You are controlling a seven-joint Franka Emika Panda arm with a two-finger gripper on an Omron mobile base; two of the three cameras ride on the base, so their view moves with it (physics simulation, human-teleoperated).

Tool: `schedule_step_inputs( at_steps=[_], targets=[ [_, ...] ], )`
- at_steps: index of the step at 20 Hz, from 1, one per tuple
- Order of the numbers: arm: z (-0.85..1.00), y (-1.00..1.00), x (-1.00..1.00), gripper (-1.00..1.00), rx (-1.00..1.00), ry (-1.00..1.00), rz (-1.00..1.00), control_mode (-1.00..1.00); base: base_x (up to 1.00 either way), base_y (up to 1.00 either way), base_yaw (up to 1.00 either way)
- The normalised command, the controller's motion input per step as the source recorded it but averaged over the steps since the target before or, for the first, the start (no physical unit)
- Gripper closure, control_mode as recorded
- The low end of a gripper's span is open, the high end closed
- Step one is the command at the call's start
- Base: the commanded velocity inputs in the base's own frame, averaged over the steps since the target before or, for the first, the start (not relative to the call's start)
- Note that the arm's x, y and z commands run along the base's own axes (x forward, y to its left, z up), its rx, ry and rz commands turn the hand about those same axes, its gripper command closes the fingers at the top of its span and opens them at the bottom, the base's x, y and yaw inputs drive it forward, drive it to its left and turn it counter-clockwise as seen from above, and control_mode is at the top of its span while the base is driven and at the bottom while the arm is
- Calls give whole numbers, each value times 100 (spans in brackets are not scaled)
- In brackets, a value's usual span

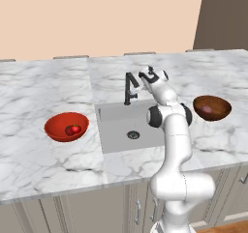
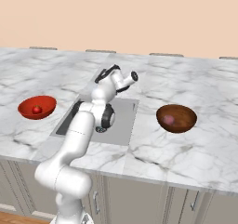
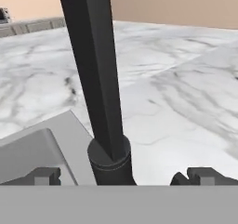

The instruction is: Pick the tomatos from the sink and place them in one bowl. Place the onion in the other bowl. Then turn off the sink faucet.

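The black sink faucet rises close in front of the hand, and its round base sits on the marble beside the sink. My gripper is open, with one fingertip on each side of the faucet's post and not touching it. From the base the gripper hovers just right of the faucet, behind the sink. A tomato lies in the red bowl. The onion lies in the dark brown bowl.
White marble counter runs left and right of the sink, with the red bowl on the left and the brown bowl on the right. The drain shows in the basin floor. A peach wall stands behind.
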Motion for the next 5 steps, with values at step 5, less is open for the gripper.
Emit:
schedule_step_inputs(
  at_steps=[5],
  targets=[
    [0, 62, 0, -100, -6, 0, 0, -100, 0, 0, 0]
  ],
)
